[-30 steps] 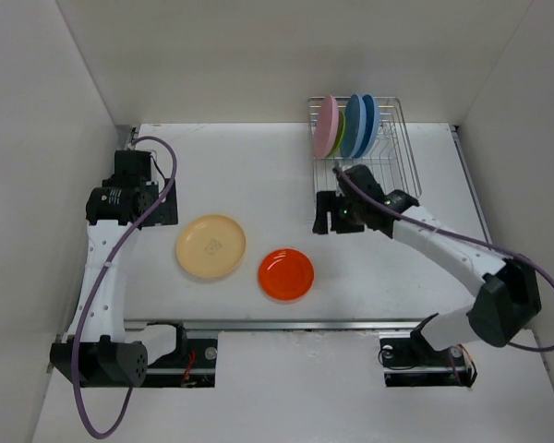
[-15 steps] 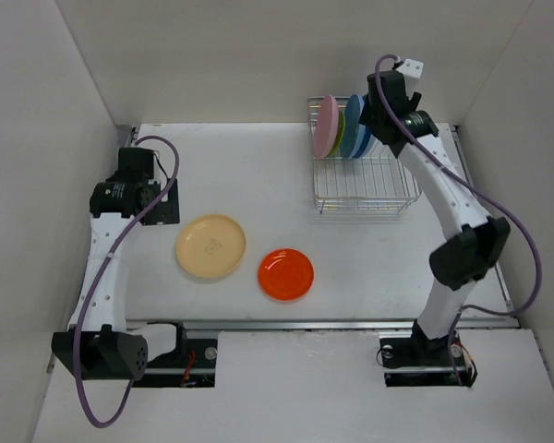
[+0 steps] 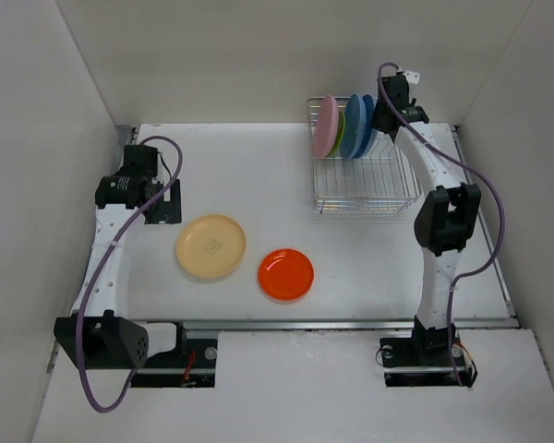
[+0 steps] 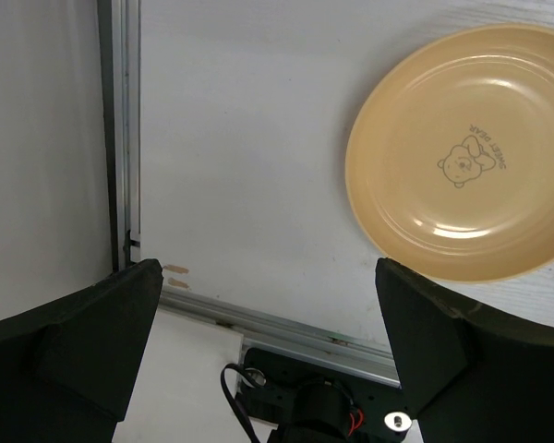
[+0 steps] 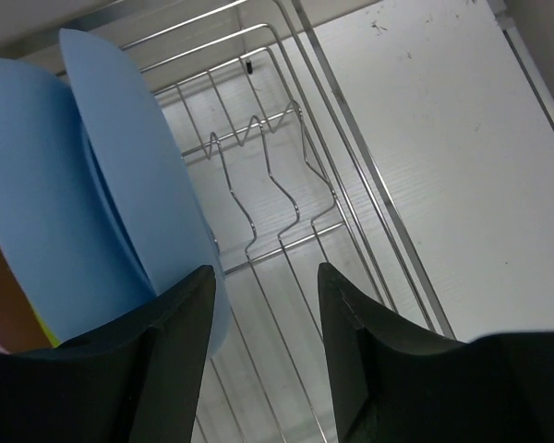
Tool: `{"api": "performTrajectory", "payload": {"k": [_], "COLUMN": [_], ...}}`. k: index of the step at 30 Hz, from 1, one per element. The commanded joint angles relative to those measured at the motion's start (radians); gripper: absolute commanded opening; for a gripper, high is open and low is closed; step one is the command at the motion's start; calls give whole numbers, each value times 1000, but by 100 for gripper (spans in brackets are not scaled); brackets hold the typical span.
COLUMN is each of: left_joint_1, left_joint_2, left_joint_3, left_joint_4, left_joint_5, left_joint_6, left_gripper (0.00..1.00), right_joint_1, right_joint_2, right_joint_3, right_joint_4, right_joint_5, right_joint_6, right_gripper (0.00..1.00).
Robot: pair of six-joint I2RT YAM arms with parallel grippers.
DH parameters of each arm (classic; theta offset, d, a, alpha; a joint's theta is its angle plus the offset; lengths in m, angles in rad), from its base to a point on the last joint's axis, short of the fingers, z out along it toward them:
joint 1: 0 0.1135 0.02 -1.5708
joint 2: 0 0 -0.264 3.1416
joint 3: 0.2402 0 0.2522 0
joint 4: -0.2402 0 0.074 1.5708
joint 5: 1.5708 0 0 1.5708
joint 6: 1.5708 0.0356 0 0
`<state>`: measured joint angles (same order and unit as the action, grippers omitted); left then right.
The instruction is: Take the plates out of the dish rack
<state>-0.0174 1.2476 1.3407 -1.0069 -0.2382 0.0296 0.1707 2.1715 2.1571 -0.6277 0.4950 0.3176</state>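
The silver wire dish rack (image 3: 388, 189) stands at the back right. In it stand on edge a pink plate (image 3: 326, 126), a lime green plate (image 3: 337, 140) and two blue plates (image 3: 355, 126). A pale yellow-orange plate (image 3: 210, 246) and a red-orange plate (image 3: 286, 274) lie flat on the table. My right gripper (image 3: 380, 120) hovers over the rack's back right end. In the right wrist view it (image 5: 263, 277) is open and empty, its left finger beside the nearest blue plate (image 5: 138, 203), rack wires (image 5: 277, 198) below. My left gripper (image 4: 268, 277) is wide open and empty, left of the yellow-orange plate (image 4: 462, 152).
White walls enclose the table on three sides. A metal rail (image 3: 342, 325) runs along the near edge, with both arm bases below it. The left arm (image 3: 120, 194) stays at the table's left edge.
My right arm has swung from the table in front of the rack up and back to its far right end, above the blue plates. The left arm has barely shifted.
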Motion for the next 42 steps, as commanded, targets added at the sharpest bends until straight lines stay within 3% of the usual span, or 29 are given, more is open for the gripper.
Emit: {"api": "performTrajectory", "payload": {"k": [1,5,9,14,19,23,27,29,34,37,38,42], "left_joint_1": [7,7,7,7,7,7,7,7,7,7,7,7], "left_joint_2": [-4,6,15,15,15,15,15,15,15,15,15,6], "left_joint_3": [9,9,9,18,18,18,18,18,18,18,18,9], "left_joint_4": [-7,-7,-7,-7,-16,-16,-16,-16,-16,-16,-16,-16], "left_joint_5": [2,2,2,20,20,20,20,30,30,30,30,30], "left_joint_6": [9,9,18,18,18,18,18,18,18,18,18,18], "left_gripper": [100,100,100,100,100,100,100,100,100,100,100,100], "right_joint_1": [15,15,15,15,6,6,6,6,6,6,6,15], "right_joint_2": [-10,-47,-192,-314,-187,-63,-27,-18,-18,0,1,-59], "right_joint_3": [9,-46,-149,-298,-130,-65,-54,-43,-55,-55,-55,-83], "right_joint_4": [91,100,192,359,251,200,200,175,175,157,145,132], "right_joint_5": [-46,51,97,-79,-234,-204,-172,-69,-27,-36,-26,86], "right_joint_6": [-20,18,28,-38,-51,-29,3,35,44,44,35,35], "right_gripper": [54,53,55,70,75,68,65,57,49,34,20,1]}}
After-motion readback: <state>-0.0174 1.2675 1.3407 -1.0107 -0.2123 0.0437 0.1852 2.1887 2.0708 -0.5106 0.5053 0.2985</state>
